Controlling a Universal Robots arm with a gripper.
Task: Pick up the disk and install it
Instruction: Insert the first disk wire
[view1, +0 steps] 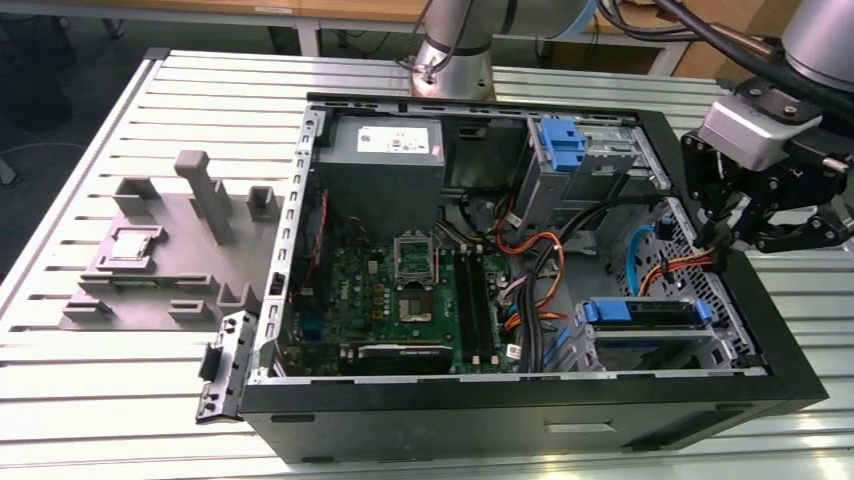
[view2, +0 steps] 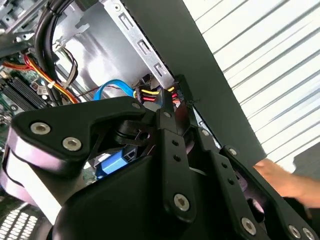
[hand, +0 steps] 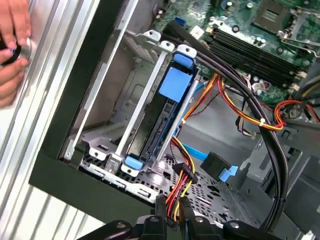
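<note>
The disk (view1: 641, 313), a drive in a blue bracket, sits in the drive cage at the near corner of the open computer case (view1: 534, 395), on the exterior view's right. In the first wrist view the disk (hand: 167, 107) stands on edge between the cage's metal rails. My gripper (view1: 717, 243) hangs over the case's wall on that side, above and behind the disk. Its fingertips look closed around a red-and-yellow power cable in both wrist views (view2: 169, 97) (hand: 171, 207).
A grey power-supply box (view1: 384, 145) and an upright blue latch (view1: 561, 140) sit at the case's far side, the motherboard (view1: 400, 290) in its middle. A grey fixture (view1: 174, 250) lies on the slatted table. A person's hand (hand: 10, 45) is beside the case.
</note>
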